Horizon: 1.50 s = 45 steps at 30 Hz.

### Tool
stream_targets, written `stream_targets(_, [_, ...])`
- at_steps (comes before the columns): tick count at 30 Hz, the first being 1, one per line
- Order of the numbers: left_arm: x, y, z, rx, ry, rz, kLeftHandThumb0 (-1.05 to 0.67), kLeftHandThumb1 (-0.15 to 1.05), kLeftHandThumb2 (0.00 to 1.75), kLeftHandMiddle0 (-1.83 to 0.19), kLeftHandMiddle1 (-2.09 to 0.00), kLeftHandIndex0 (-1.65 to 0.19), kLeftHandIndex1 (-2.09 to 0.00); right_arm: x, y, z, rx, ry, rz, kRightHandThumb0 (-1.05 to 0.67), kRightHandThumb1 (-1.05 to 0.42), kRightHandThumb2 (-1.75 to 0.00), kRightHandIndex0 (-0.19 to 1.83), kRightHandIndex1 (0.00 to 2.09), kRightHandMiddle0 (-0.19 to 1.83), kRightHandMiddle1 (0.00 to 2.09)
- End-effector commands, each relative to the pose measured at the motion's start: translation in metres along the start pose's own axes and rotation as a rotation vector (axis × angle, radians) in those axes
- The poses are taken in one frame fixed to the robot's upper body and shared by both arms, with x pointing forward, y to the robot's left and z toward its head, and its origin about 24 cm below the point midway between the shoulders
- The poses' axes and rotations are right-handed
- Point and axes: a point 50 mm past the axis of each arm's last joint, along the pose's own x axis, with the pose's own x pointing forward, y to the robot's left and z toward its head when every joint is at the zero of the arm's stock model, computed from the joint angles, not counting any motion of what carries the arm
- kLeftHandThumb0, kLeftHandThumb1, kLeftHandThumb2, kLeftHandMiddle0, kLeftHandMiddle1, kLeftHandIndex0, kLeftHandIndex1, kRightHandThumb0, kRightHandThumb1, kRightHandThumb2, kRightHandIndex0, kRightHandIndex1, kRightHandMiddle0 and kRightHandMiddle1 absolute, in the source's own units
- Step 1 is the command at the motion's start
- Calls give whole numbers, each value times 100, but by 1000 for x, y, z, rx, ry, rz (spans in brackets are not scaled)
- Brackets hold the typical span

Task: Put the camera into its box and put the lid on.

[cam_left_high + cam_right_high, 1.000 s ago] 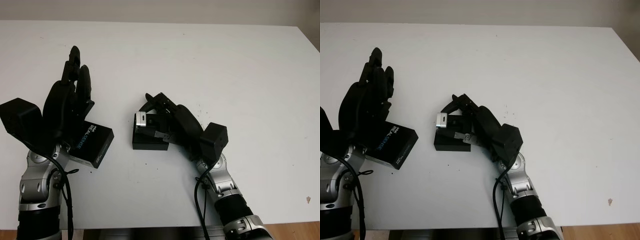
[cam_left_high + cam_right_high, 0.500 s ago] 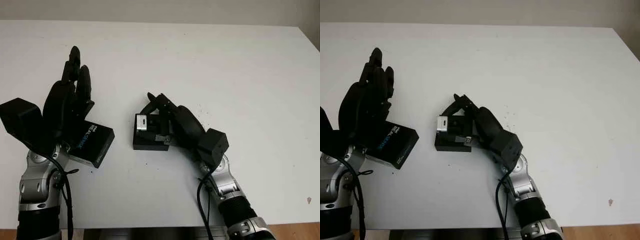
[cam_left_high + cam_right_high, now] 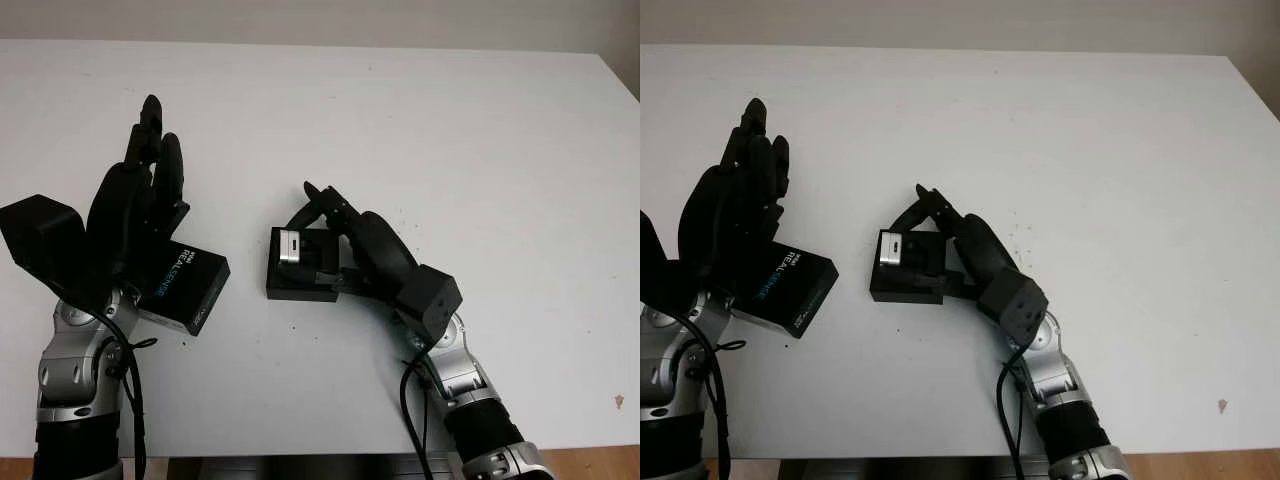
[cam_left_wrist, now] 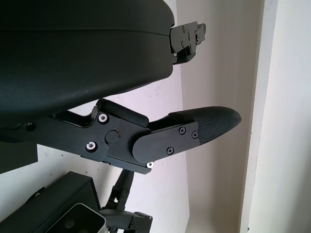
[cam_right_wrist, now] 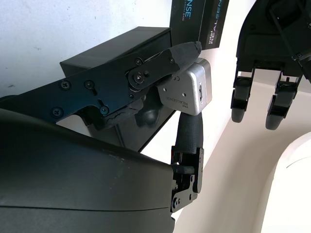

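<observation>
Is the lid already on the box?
No, the lid lies on the table beside the left hand, apart from the open box, where the right hand holds the camera.

Right hand point(image 3: 335, 235) clamped; left hand point(image 3: 135, 205) raised, seemingly open.
</observation>
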Motion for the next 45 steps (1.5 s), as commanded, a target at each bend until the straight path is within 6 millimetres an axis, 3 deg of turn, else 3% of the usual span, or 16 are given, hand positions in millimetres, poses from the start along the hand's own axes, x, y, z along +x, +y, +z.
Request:
stream_targets(1, [-2,0,4,6,-17,-4,-71,105,67,19,0,19,0,-5,0,0,-12,6,7,-44,-104,-5,9,5,16,180])
stream_targets(6, [-2,1,4,8,-17,-3,-71,105,68,19,0,19,0,-8,-4,6,-99,-4,45,-50,-103,-5,-5,1,-13,133])
stream_targets(11, [-2,1,4,7,-14,0,-71,105,66,19,0,19,0,-12,-11,14,-185,-27,58,-54,-102,-5,-18,1,-19,99])
stream_targets(24, [-1,2,5,7,-17,-9,-71,105,66,19,0,19,0,-22,-26,33,-235,-95,48,-49,-99,-5,-19,0,-19,79])
stream_targets(30, [0,1,5,1,-18,-10,-70,105,66,19,0,19,0,-23,-29,36,-225,-89,33,-48,-100,-6,-18,1,-14,80])
stream_targets(35, [0,1,6,4,-18,-12,-70,105,66,19,0,19,0,-25,-33,39,-294,-119,1,-50,-103,-6,-4,9,-9,90])
stream_targets(40, [0,1,6,1,-20,-9,-71,105,66,19,0,19,0,-31,-37,43,-555,-187,64,-52,-105,-27,8,12,-18,82])
stream_targets(45, [1,0,6,10,-19,-5,-71,105,65,19,0,19,0,-37,-43,42,-775,-192,190,-61,-105,-57,1,7,-19,58])
